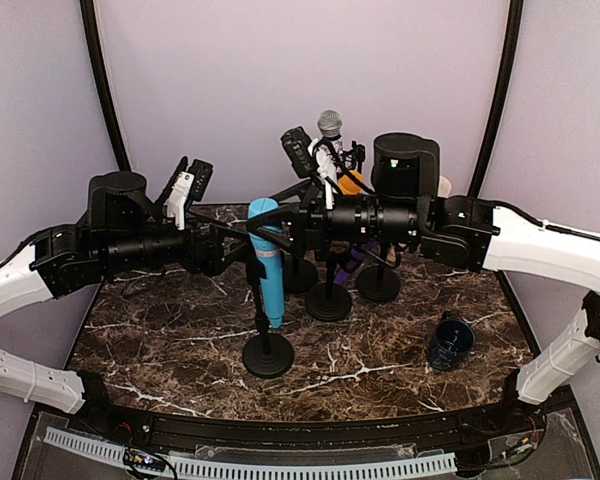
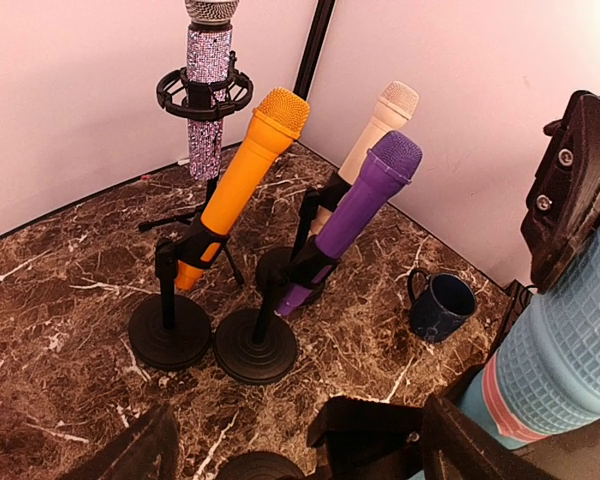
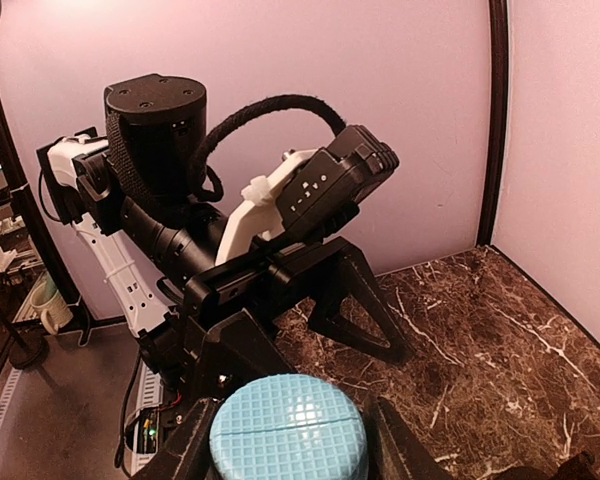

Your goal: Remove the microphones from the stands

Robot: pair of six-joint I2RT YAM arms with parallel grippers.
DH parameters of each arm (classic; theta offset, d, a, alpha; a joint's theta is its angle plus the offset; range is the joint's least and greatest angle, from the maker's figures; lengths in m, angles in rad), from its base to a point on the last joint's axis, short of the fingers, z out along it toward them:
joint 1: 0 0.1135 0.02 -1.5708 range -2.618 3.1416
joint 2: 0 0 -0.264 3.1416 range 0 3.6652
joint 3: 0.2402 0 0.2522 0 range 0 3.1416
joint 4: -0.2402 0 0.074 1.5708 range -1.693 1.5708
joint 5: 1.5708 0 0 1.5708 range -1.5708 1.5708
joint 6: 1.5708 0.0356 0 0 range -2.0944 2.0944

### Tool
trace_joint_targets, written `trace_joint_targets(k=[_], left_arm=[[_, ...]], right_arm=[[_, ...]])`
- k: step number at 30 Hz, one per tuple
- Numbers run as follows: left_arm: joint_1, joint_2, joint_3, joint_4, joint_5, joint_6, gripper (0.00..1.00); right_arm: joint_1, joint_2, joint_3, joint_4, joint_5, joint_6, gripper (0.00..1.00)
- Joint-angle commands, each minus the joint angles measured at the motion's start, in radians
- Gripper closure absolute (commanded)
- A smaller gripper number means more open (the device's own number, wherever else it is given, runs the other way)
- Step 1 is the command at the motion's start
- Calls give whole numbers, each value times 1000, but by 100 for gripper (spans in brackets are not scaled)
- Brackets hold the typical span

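Note:
A light blue microphone [image 1: 269, 270] stands upright over its black stand [image 1: 268, 355] near the middle of the marble table. My right gripper [image 3: 290, 445] is shut on the microphone's gridded head [image 3: 288, 430], with one finger against each side. In the top view, this right gripper [image 1: 276, 222] reaches in from the right. My left gripper [image 1: 236, 250] comes in from the left, lower down, and is open. In the left wrist view its fingers [image 2: 477, 440] straddle the black stand clip [image 2: 375, 430]. The blue microphone body [image 2: 560, 350] rises just to the right.
Behind stand an orange microphone [image 2: 242, 180], a purple one [image 2: 358, 210], a cream one [image 2: 375, 130] and a glittery one [image 2: 208, 75], each on a black stand. A dark blue mug [image 1: 450, 342] sits at the right front. Flat walls close the back.

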State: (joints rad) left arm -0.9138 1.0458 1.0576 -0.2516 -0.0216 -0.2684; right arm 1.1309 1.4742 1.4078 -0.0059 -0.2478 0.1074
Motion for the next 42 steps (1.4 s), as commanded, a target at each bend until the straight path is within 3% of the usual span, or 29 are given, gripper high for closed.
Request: trace_joint_targets(k=[1,15,42], left_arm=[[-3,1,-81,-115,8,8,14],[-2,34,-140,-117,83,26,14],[-2,59,-281,-71,87,8,14]], right_arm=[[9,12,-24,27,-5,-3,64],[12,31,-64,17,-21,-20,64],[15,47,-243,187,12,20,61]])
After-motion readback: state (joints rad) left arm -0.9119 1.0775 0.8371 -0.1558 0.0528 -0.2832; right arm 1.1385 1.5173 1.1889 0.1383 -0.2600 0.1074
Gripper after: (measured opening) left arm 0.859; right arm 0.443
